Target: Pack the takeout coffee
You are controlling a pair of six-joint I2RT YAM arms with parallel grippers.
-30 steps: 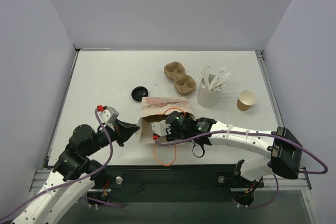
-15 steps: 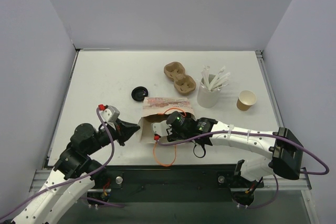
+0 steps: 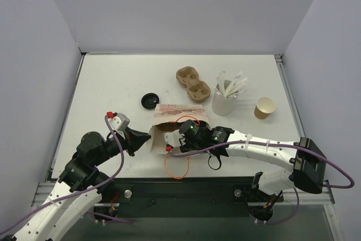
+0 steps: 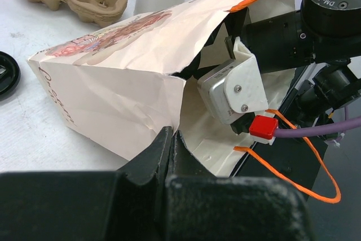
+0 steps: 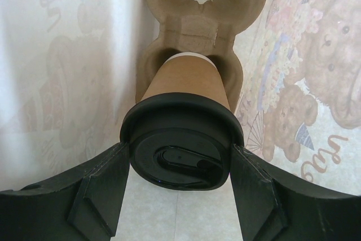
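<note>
Right gripper [image 5: 179,159]: inside the bag [image 4: 113,83], fingers clamped on both sides of the coffee's [image 5: 183,91] lidded top.
Coffee: deep in the bag, seated in a carrier [image 5: 197,26].
Left gripper [image 4: 168,139]: closed, tips at the bag's mouth edge.

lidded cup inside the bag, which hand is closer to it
Right. The right hand is inside the bag, its fingers on either side of the lidded cup at its black lid. The left hand is outside, pinching the edge of the bag's mouth.
</note>
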